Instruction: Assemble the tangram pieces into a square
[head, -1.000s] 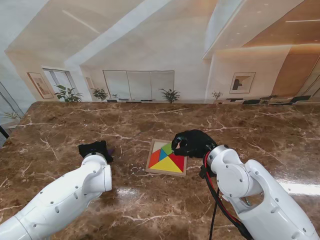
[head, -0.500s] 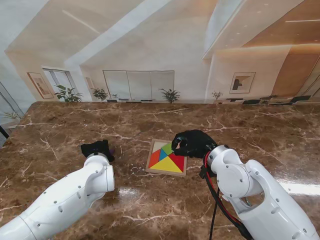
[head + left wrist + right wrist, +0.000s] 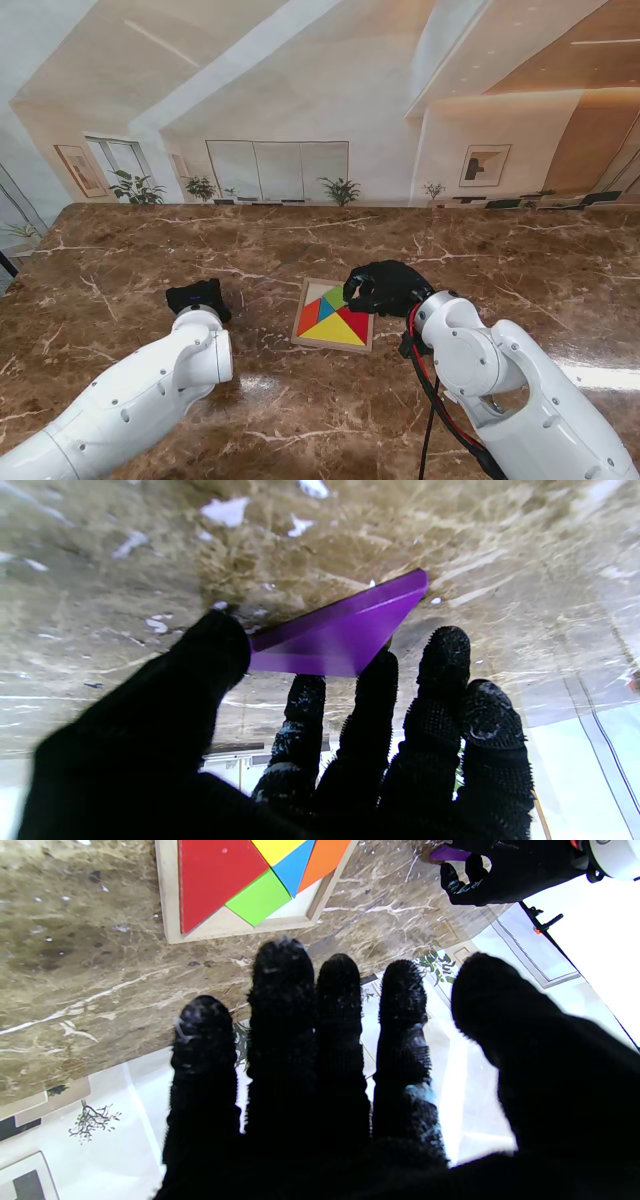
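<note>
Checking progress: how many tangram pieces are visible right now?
6. Five sit in the tray: orange, blue, green, red, yellow. One purple piece is pinched in the left hand. The right hand covers the tray's far corner, so another may be hidden.

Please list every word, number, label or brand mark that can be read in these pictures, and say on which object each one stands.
None: no readable text appears in any view.
The tangram pieces in the wooden tray are plain colours, without print.
The purple piece at the left hand is unmarked.
The right hand glove shows no label.
The framed pictures on the backdrop are too small to tell.
</note>
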You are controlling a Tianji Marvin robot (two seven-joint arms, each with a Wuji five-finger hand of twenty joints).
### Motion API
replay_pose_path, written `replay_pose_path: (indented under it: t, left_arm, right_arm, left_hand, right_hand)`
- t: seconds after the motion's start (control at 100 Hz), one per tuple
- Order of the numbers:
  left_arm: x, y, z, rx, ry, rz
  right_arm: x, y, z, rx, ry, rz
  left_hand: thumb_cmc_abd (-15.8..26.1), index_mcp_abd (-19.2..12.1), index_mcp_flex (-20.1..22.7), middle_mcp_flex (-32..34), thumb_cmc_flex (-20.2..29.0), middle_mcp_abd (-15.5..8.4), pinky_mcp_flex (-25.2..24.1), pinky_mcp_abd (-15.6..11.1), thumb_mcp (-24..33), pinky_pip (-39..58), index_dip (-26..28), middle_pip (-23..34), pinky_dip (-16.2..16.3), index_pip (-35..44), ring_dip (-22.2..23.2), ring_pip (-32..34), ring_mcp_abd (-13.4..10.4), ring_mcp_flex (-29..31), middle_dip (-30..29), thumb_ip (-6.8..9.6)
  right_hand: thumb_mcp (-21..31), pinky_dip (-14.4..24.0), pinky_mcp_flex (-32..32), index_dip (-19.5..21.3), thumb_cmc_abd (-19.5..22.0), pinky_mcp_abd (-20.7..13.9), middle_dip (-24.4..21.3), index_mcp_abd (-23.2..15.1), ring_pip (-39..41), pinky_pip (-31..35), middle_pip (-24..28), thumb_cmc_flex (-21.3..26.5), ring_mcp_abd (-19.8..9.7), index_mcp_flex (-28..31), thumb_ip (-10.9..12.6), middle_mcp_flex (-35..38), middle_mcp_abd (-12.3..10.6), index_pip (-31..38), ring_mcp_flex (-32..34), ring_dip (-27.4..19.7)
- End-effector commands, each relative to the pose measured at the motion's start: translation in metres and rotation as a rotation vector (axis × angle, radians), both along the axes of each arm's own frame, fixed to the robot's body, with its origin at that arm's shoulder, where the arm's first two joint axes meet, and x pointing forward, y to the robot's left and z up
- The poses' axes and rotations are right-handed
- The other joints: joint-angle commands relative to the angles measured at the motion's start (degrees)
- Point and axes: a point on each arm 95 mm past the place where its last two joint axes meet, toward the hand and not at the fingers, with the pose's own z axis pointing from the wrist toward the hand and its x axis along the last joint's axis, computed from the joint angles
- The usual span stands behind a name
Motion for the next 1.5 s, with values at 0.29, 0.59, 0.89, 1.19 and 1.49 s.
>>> replay_pose_path:
  t: [0.29,0.59,0.89,1.19,1.49]
  left_arm:
    - [-0.0076,0.0012,-0.0097,0.004,0.057,-0.021]
    - [-0.0077,0.0043,-0.01,0.016,0.066,-0.037]
    - [-0.0073,0.0043,-0.0103,0.028,0.066,-0.055]
    - [-0.005,0.0042,-0.0116,0.035,0.045,-0.08]
    - [-0.0041,0.0035,-0.0126,0.031,0.031,-0.104]
  right_arm:
    - [-0.0028,-0.0003,-0.005,-0.002,0.031,0.0]
    - [-0.0029,0.0004,-0.0051,0.001,0.038,-0.001]
    - [-0.0033,0.0004,-0.0051,0.005,0.042,-0.003]
    - [-0.0032,0.0001,-0.005,0.007,0.043,-0.004]
    - [-0.0032,0.0001,-0.005,0.006,0.045,-0.002]
  left_hand:
    - [-3.37,-0.99,0.97,1.23,5.19,-5.56,0.33,2.66,5.31,0.88,-0.76,2.75,-0.95,1.2,-0.88,1.22,0.2,1.21,2.74,0.7]
    - [-7.25,-0.77,1.8,2.35,10.04,-5.92,1.69,2.38,8.66,0.88,-1.02,4.98,-1.76,2.33,-1.12,1.96,-0.87,2.12,12.08,-0.65]
    - [-9.92,-0.99,3.11,4.83,13.11,-6.31,3.16,2.79,7.53,0.97,-0.97,4.75,-2.12,3.0,-1.4,2.07,-1.45,3.38,19.56,-2.16]
    - [-12.83,-1.31,5.61,11.72,20.49,-7.52,9.14,1.15,4.62,0.97,-0.6,3.31,-5.19,5.18,-0.2,3.59,-3.97,8.6,31.57,-1.63]
    - [-14.06,-2.51,7.2,13.46,22.1,-8.36,10.42,-1.99,5.88,0.68,0.12,4.91,-8.01,7.09,4.53,4.13,-5.91,11.57,32.82,-1.43]
  right_hand:
    - [-0.46,0.04,0.11,0.72,-0.31,0.48,-0.03,0.67,0.73,1.89,0.34,-3.09,0.31,0.97,0.85,0.69,0.09,-0.44,1.12,-0.32]
    - [-0.5,0.04,0.1,0.73,-0.32,0.53,-0.03,0.62,0.73,1.9,0.36,-3.11,0.32,0.98,0.85,0.74,0.05,-0.43,1.11,-0.32]
    - [-0.48,0.04,0.1,0.74,-0.25,0.53,-0.03,0.71,0.76,1.9,0.35,-3.11,0.36,1.01,0.86,0.66,0.03,-0.41,1.11,-0.31]
    - [-0.5,0.03,0.1,0.73,-0.19,0.53,-0.03,0.65,0.76,1.9,0.37,-3.12,0.35,0.92,0.87,0.69,0.13,-0.44,1.1,-0.31]
    - [-0.57,0.02,0.07,0.72,-0.14,0.47,-0.05,0.7,0.75,1.89,0.34,-3.15,0.33,0.87,0.89,0.64,0.13,-0.48,1.07,-0.32]
